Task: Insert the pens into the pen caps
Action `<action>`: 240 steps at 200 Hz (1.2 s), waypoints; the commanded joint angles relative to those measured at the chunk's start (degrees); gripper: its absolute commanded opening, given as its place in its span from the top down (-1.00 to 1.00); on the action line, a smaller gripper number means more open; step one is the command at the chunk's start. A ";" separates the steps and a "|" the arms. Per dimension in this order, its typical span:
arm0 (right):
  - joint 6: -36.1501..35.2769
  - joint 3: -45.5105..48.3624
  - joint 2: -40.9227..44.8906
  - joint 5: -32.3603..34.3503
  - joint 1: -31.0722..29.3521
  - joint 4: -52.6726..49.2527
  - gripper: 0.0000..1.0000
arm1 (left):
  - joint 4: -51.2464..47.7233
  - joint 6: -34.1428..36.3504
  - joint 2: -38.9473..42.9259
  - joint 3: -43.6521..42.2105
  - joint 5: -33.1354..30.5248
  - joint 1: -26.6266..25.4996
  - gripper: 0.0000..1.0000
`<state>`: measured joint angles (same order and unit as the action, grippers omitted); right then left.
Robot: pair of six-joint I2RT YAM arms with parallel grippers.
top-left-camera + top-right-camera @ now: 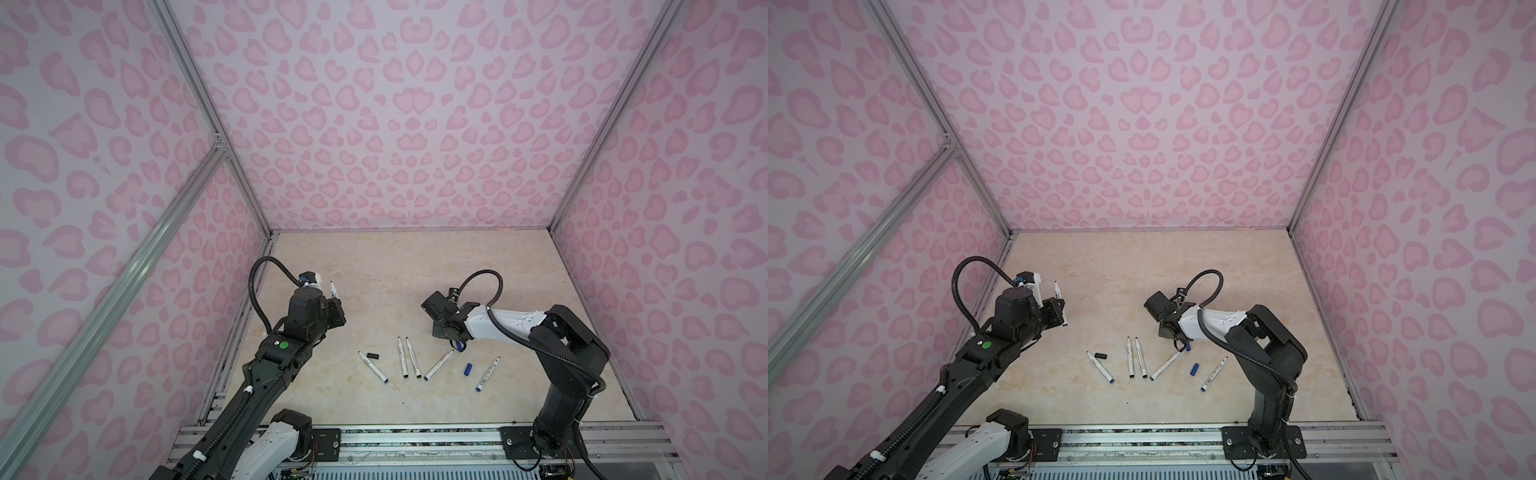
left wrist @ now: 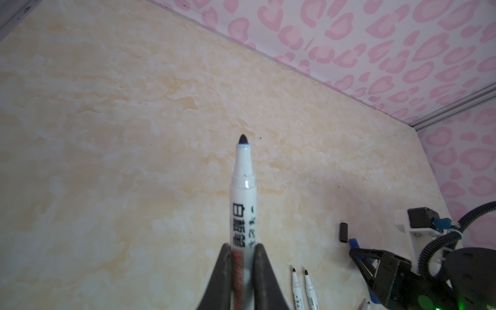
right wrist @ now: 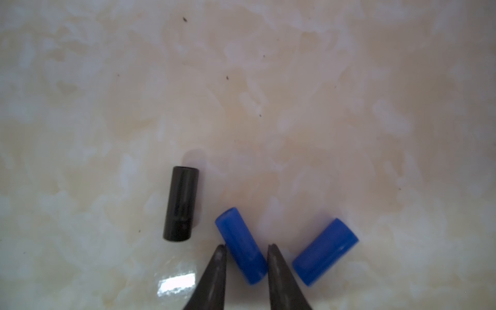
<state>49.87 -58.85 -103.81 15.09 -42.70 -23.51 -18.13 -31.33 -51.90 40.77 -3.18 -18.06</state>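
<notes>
Over on the far left, we've got the left gripper (image 2: pixel 243 245) clamped on a slim white-barrelled marker pen (image 2: pixel 243 193), tip poking free, presumably for capping, while the right gripper (image 3: pixel 247 245), right of middle, holds its narrow jaws open around a short blue plastic cap (image 3: pixel 239 233) lying skewed on the beige marbled tabletop (image 3: pixel 349 107).

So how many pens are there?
6. One pen is gripped in the left tool. Five lie on the table: leftmost, a middle pair, a slanted one, rightmost. None seems hidden.
</notes>
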 commanded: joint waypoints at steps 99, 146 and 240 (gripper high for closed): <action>-4.16 -1.28 -2.10 -3.50 1.48 -2.33 0.49 | 0.52 0.00 0.25 0.45 0.25 0.04 0.92; -4.02 -0.67 -1.57 -3.92 1.52 -2.39 0.61 | 0.57 -0.05 0.09 0.45 0.44 0.04 0.92; -3.07 2.80 5.08 -3.07 3.06 1.01 0.83 | 5.03 0.65 -1.61 -0.52 7.92 -0.53 0.93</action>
<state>46.09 -56.71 -100.99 10.72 -39.99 -20.75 -17.21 -31.29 -52.45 40.62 0.36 -18.09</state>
